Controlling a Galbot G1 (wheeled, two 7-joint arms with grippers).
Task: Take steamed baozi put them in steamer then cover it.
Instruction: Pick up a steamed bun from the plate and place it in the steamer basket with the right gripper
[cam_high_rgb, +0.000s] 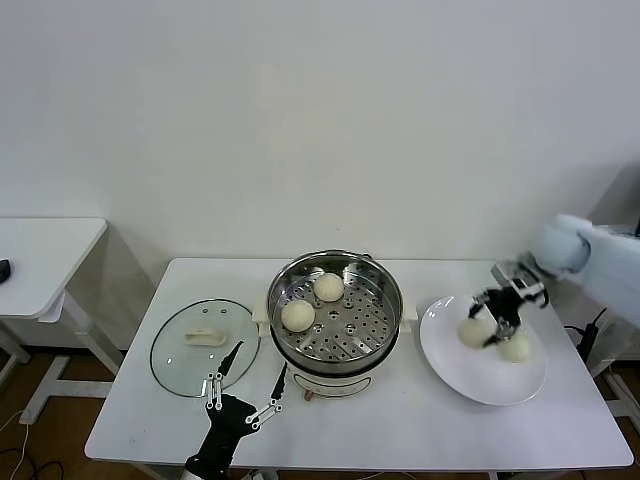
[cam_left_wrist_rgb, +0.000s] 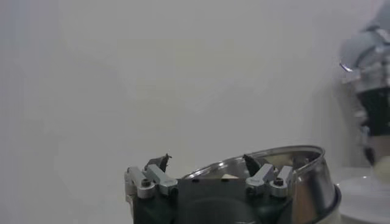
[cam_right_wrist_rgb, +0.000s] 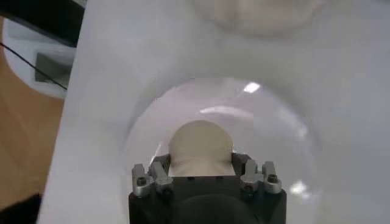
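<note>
The right gripper (cam_high_rgb: 492, 318) is pinching one soft cream-white pleated dough bun (cam_right_wrist_rgb: 201, 146) above the flat white plate (cam_high_rgb: 455, 370), well right of the shiny round steel steamer (cam_high_rgb: 335, 345), and squeezing could be denting it or letting it slip out during the lift, while the left gripper (cam_high_rgb: 245, 385) is hanging wide open and empty near the table's front edge.

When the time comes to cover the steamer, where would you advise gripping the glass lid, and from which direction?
Grip the cream-white oblong handle at the centre of the glass lid, coming straight down from above. The lid lies flat on the table left of the steamer, so its thin rim offers little purchase. Close the fingers across the handle's narrow width; the open left gripper is nearest.
</note>
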